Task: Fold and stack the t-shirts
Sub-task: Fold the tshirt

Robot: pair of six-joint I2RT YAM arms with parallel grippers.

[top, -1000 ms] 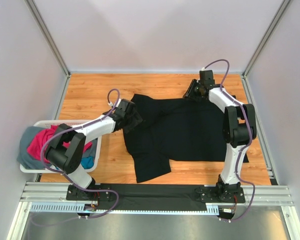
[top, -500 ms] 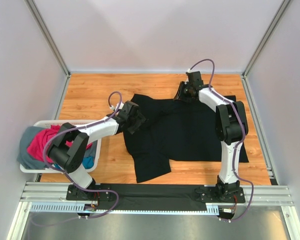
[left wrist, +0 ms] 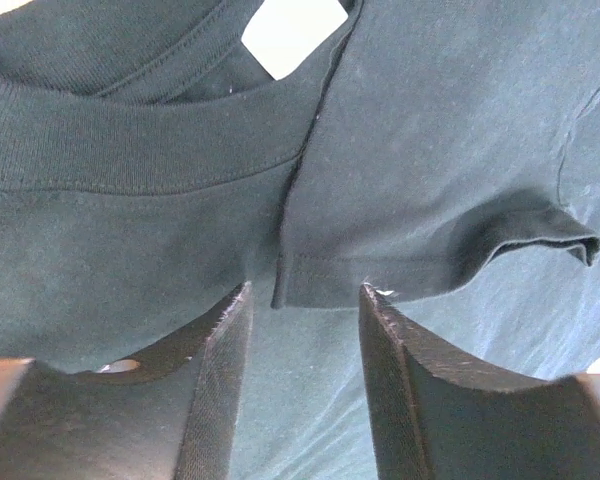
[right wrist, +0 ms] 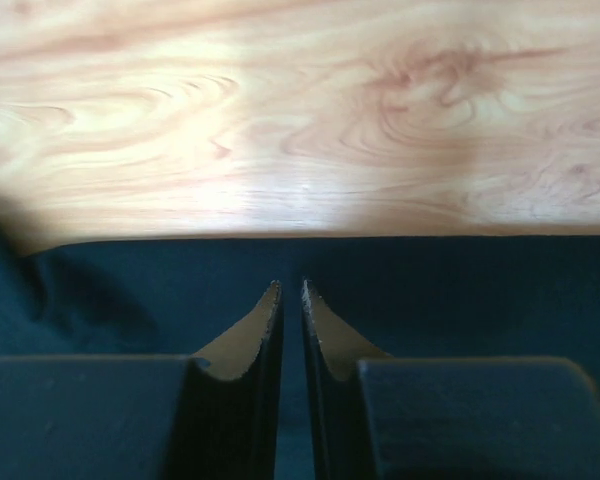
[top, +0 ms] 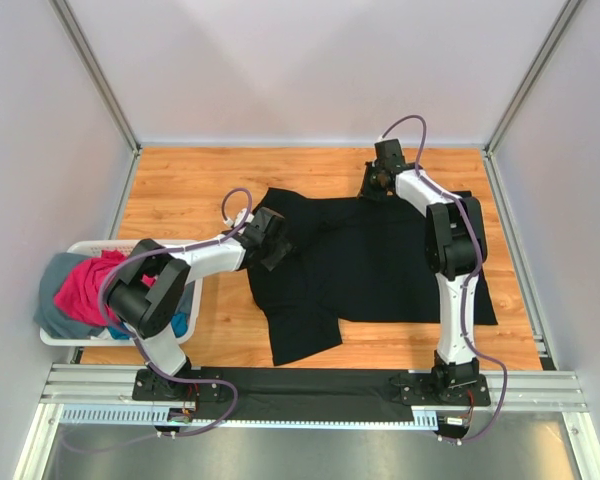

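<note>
A large black t-shirt (top: 380, 265) lies spread on the wooden table, one sleeve trailing toward the near edge. My left gripper (top: 272, 238) rests low over the shirt's left side. In the left wrist view it (left wrist: 305, 293) is open, its fingers straddling a hemmed edge of the black t-shirt (left wrist: 430, 170) just below the collar. At the shirt's far hem, my right gripper (top: 376, 182) presses down. The right wrist view shows this gripper (right wrist: 290, 288) closed to a thin slit on the black t-shirt (right wrist: 480, 290). Pink (top: 80, 290), grey (top: 48, 290) and blue (top: 176, 324) t-shirts sit heaped at the left.
A white slotted basket (top: 72, 339) at the near left edge holds the heaped shirts. Bare wood (top: 180, 185) stretches behind and left of the black shirt. White walls with metal posts enclose the table, and a metal rail (top: 310, 385) runs along the front.
My right gripper slid left along the shirt's far hem and narrowed to a slit. My left gripper moved right onto the shirt and its jaws drew closer together.
</note>
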